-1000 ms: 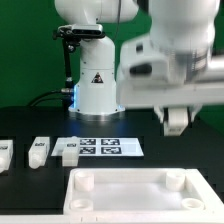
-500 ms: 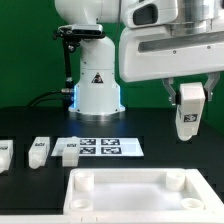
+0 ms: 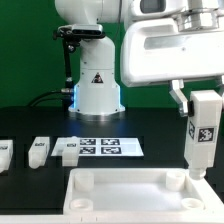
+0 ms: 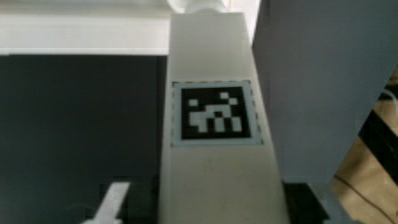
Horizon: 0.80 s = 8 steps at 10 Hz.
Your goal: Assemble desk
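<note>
Currently the pincer [image 3: 197,97] is clamped on a white square-section plastic leg [image 3: 203,128] with a black-and-white tag [image 4: 214,110]. The leg is upright at the exterior view's right, its low end just right of the far right corner socket [image 3: 175,180] of the white rimmed plastic tabletop [image 3: 130,205]; can't tell if it touches. More loose white legs [image 3: 38,150] lie on the black bench [image 3: 160,150] at the exterior view's left, beside the marker board [image 3: 100,147]. The white robot base [image 3: 97,85] stands far behind. Bare bench shows between board and held leg.
</note>
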Each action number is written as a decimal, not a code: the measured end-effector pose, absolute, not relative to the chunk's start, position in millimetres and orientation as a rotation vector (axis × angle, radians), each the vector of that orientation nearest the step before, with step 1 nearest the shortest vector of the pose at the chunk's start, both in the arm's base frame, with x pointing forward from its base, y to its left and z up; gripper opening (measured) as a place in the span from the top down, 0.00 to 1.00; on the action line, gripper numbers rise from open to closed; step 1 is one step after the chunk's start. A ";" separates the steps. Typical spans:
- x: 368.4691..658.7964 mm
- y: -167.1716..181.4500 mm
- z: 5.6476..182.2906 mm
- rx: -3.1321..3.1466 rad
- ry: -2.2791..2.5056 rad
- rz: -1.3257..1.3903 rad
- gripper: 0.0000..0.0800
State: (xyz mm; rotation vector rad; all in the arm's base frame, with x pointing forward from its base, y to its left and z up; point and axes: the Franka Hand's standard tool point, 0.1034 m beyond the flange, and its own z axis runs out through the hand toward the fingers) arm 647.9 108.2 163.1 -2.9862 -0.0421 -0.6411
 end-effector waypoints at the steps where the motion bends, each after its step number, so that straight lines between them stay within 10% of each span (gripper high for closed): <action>1: 649.0 107.3 163.5 -2.973 -0.042 -0.717 0.64; 8: 632.8 118.8 149.7 -2.920 -0.066 -0.951 0.64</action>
